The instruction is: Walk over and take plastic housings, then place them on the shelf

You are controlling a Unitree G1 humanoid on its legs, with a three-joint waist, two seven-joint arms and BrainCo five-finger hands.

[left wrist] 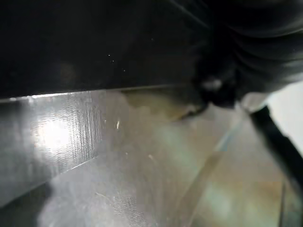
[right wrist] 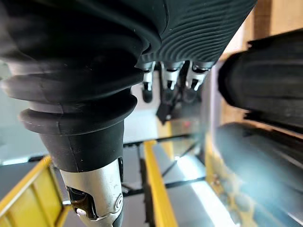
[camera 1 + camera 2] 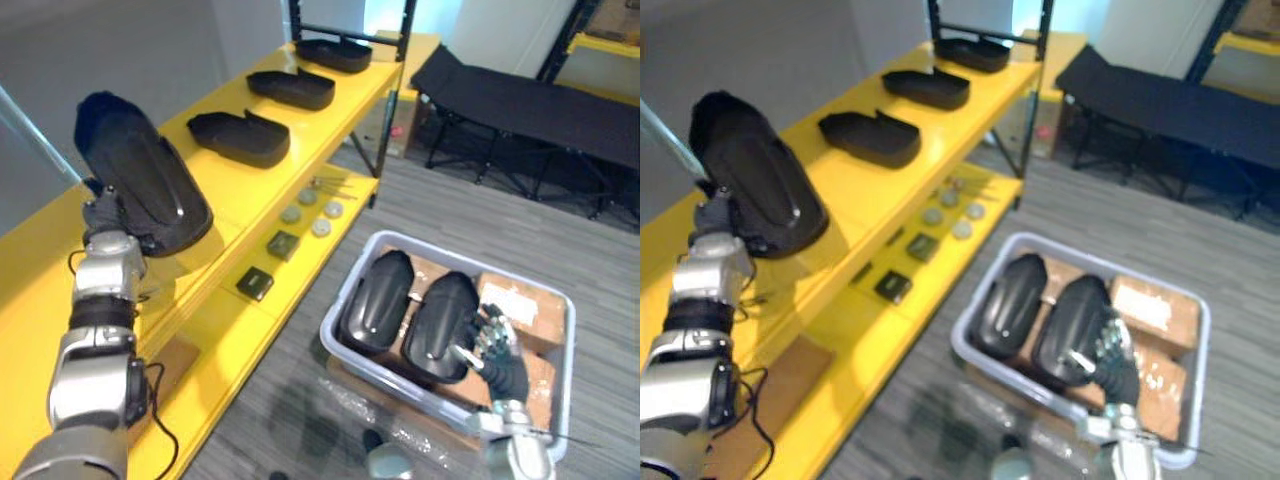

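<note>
Left eye view, read from left to right: a black plastic housing (image 3: 140, 170) is being held upright by the left hand (image 3: 103, 222) over the near end of the yellow shelf (image 3: 230, 195). How the hand is closing on it cannot be told, since that part is being hidden behind the housing. Further along the top level, three more housings (image 3: 290, 88) are lying open side up in a row, apart from one another. On the lower level, small round discs (image 3: 320, 227) and dark square pieces (image 3: 283, 244) are being kept.

To the right, a grey bin (image 3: 372, 372) is standing on the floor (image 3: 470, 215), and two more housings (image 3: 375, 300) are lying in it side by side on cardboard boxes (image 3: 515, 305). The right hand (image 3: 492, 352) is being rested against the right-hand one, its fingers (image 3: 487, 325) relaxed and spread, nothing being gripped.

The placing step appears to be in hand. It would be done well if the held housing were turned to lie like the others, lowered onto the bare stretch before the nearest one, kept clear of it, and released only once fully borne. The glossy yellow surface looks likely to let it slide.

The floor is being covered by grey striped carpet; a black folding cot (image 3: 530, 100) and another yellow rack (image 3: 605, 45) are standing at the far right.
</note>
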